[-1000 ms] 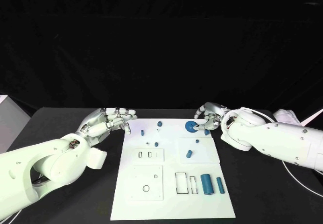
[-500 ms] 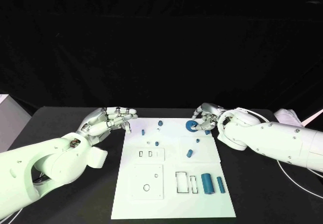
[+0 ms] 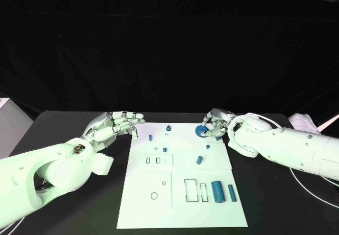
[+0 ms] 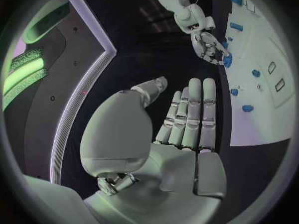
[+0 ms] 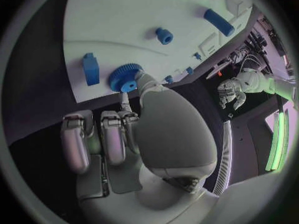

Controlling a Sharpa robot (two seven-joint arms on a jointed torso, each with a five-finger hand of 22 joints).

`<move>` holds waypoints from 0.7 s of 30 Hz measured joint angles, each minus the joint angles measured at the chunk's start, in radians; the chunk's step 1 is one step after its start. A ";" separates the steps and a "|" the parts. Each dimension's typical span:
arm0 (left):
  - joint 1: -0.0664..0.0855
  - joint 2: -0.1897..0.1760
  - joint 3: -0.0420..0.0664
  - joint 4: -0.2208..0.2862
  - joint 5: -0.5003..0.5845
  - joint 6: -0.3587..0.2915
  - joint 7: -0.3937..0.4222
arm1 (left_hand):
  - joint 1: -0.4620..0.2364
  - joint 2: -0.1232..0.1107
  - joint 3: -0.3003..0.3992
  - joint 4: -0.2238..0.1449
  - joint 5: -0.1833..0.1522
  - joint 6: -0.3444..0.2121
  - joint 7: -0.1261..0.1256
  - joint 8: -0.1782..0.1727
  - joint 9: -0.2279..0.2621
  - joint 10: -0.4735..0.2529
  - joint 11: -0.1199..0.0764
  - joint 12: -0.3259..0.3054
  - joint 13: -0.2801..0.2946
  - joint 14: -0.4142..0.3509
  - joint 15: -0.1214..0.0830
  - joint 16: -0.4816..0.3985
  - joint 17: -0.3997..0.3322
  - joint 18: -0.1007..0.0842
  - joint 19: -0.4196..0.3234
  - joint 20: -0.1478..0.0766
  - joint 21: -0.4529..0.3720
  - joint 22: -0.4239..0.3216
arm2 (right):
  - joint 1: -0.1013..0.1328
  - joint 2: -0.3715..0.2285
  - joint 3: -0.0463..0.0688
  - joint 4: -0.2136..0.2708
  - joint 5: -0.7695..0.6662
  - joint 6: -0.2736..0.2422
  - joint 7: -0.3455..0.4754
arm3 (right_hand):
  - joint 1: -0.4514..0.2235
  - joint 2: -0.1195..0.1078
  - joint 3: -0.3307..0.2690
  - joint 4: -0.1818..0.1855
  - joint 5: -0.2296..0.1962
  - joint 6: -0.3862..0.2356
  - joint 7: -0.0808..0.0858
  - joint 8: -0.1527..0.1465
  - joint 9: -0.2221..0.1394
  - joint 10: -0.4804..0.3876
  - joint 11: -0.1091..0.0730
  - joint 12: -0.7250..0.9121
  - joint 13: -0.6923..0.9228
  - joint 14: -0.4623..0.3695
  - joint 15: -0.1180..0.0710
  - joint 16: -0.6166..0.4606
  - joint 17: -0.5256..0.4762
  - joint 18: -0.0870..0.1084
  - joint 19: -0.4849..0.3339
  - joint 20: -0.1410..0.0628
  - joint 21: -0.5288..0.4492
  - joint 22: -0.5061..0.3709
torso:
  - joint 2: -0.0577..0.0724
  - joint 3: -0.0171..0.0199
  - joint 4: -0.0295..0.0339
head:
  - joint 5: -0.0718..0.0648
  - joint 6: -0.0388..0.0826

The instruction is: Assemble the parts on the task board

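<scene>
One step in hand: seating the blue gear (image 3: 201,130) at the far right of the task board (image 3: 181,196).
Task board: white plate lying flat mid-table, with outlined recesses near the robot and small blue parts spread over the far half.
Right hand (image 3: 217,123): thumb and a fingertip close on the gear's hub, the other fingers curled behind; it holds the gear against the board.
Left hand (image 3: 113,126): off the board's far left corner, fingers straight and close together, holding nothing.
Method, as a judgement: keep the gear flat and press straight down; tilting could jam it.
Gear: round, toothed rim, raised centre hub (image 5: 128,85).
Neighbour: a blue block (image 5: 91,68) stands just beside the gear.
</scene>
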 measured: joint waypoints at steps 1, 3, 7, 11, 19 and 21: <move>0.000 0.000 0.000 0.000 0.000 0.000 0.000 | 0.000 0.000 0.000 0.000 0.000 0.000 0.000 0.000 0.000 0.000 0.000 0.000 0.000 0.000 0.000 0.000 0.000 0.000 0.000 0.000 0.000 0.000 | 0.000 0.000 0.000 0.000 -0.001 0.001 0.000 | 0.001 -0.002 0.002 -0.002 0.000 0.000 0.000 0.000 -0.001 0.000 0.000 0.000 0.000 0.000 0.000 0.000 0.000 0.000 0.000 0.000 0.000 0.000 | 0.000 0.0000 0.0001 | 0.000 0.000; 0.000 0.000 0.000 0.000 0.000 0.000 0.000 | 0.000 0.000 0.000 0.000 0.000 0.000 0.000 0.000 0.000 0.000 0.000 0.000 0.000 0.000 0.000 0.000 0.000 0.000 0.000 0.000 0.000 0.000 | 0.000 0.001 0.000 -0.001 -0.002 0.004 -0.001 | 0.003 -0.004 0.006 -0.002 0.000 0.003 -0.003 0.000 -0.002 0.000 0.000 0.000 0.000 0.000 0.000 0.000 0.000 0.000 0.000 0.000 0.000 0.000 | 0.000 0.0000 0.0000 | 0.000 -0.001; 0.000 0.000 0.000 0.000 0.000 0.000 -0.001 | 0.000 0.000 0.000 0.000 0.000 0.000 0.000 0.000 0.000 0.000 0.000 0.000 0.000 0.000 0.000 0.000 0.000 0.000 0.000 0.000 0.000 0.000 | 0.000 0.002 0.001 -0.001 -0.008 0.008 -0.002 | 0.014 -0.007 0.025 -0.007 0.018 0.020 -0.002 0.000 -0.007 0.000 0.000 0.000 0.000 0.000 0.000 0.000 0.000 0.000 0.000 0.000 0.000 0.000 | 0.000 0.0003 0.0000 | 0.000 -0.003; 0.000 0.000 0.000 -0.001 0.000 0.001 -0.002 | 0.000 0.000 0.000 0.000 0.000 0.000 0.000 0.000 0.000 0.000 0.000 0.000 0.000 0.000 0.000 0.000 0.000 0.000 0.000 0.000 0.000 0.000 | 0.000 0.002 0.001 -0.001 -0.014 0.011 -0.003 | 0.019 -0.012 0.061 -0.013 0.057 0.035 -0.002 -0.002 -0.018 0.000 0.000 0.000 0.000 0.000 0.000 0.000 0.000 0.000 0.000 0.000 0.000 0.000 | 0.000 0.0004 0.0000 | 0.000 -0.003; 0.000 0.000 0.000 -0.001 0.000 0.001 -0.003 | 0.000 0.000 0.000 0.000 0.000 0.000 0.000 0.000 0.000 0.000 0.000 0.000 0.001 0.000 0.000 0.000 0.000 0.000 -0.008 0.000 0.004 0.001 | 0.000 0.002 0.001 0.006 -0.026 0.004 -0.003 | 0.019 -0.012 0.130 -0.024 0.091 0.067 -0.006 -0.017 -0.035 0.000 0.000 0.000 0.000 0.000 0.000 0.000 0.000 0.000 0.000 0.000 0.000 0.001 | 0.000 0.0002 0.0000 | 0.000 -0.001; 0.000 0.000 0.000 -0.001 0.000 0.001 -0.003 | 0.000 0.000 0.000 0.000 0.000 0.000 0.000 0.000 0.000 0.000 0.000 0.000 0.001 0.000 0.000 0.000 0.000 0.000 -0.007 0.000 0.004 0.001 | -0.001 0.002 0.000 0.011 -0.032 -0.007 -0.003 | 0.019 -0.012 0.141 -0.025 0.091 0.074 -0.006 -0.020 -0.036 0.000 0.000 0.000 0.000 0.000 0.000 0.000 0.000 0.000 0.000 0.000 0.000 0.001 | 0.000 0.0002 0.0000 | 0.000 0.000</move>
